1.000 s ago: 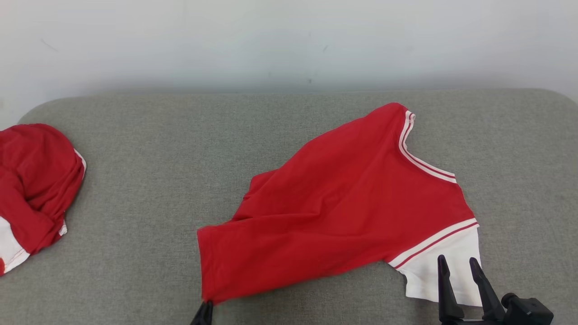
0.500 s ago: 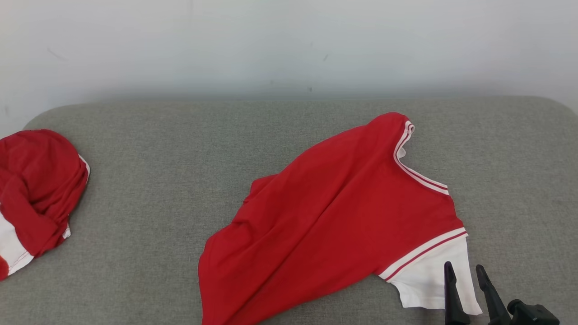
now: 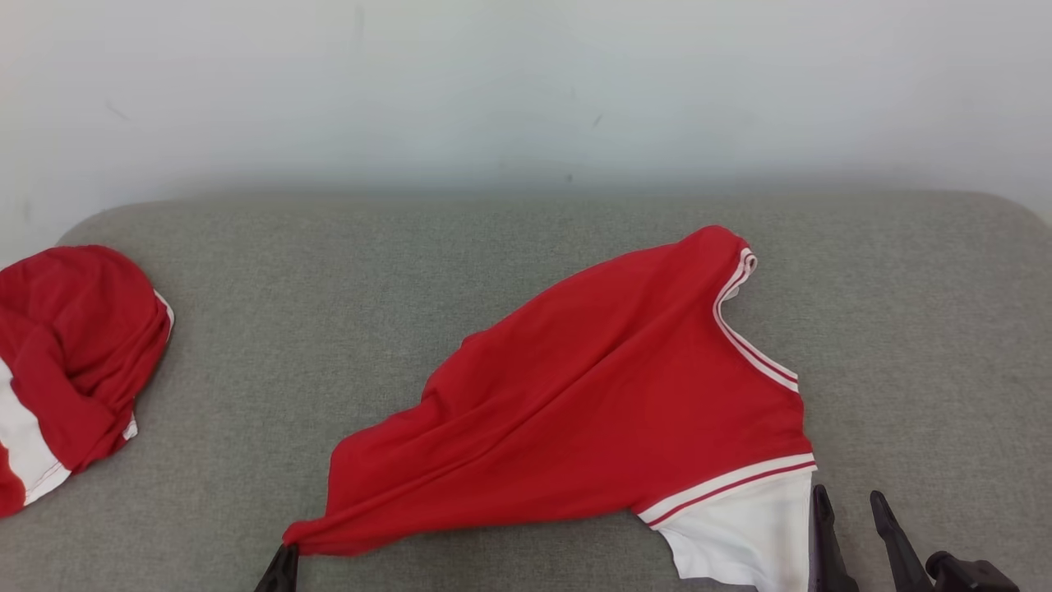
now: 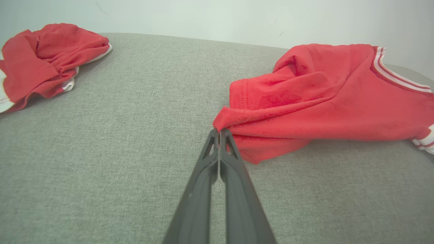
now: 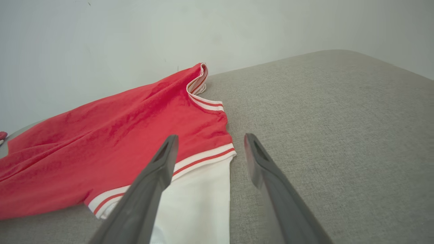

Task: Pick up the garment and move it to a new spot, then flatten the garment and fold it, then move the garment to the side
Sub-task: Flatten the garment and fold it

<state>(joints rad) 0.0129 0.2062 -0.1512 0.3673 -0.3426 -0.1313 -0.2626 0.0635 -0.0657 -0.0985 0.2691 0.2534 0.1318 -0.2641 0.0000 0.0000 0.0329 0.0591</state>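
Nearest, the left gripper [image 4: 218, 133], pressed together, pinches the red garment's [image 3: 608, 411] hem corner. The right gripper [image 3: 846, 495] hovers spread above its white sleeve [image 3: 740, 543]. The garment lies wrinkled mid-counter [image 3: 329, 271]: flattening seems underway, while folding and moving aside remain.

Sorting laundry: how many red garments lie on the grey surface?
2: a crumpled garment at the left edge, partly cut off; a spread garment centre-right, its corner pinched by the left gripper.

A crumpled red-and-white cloth heap [image 3: 70, 362] lies at the far left edge of the grey woven surface [image 3: 329, 279] (rounded at its back corners), which meets a pale, faintly scuffed wall [image 3: 493, 82] behind.
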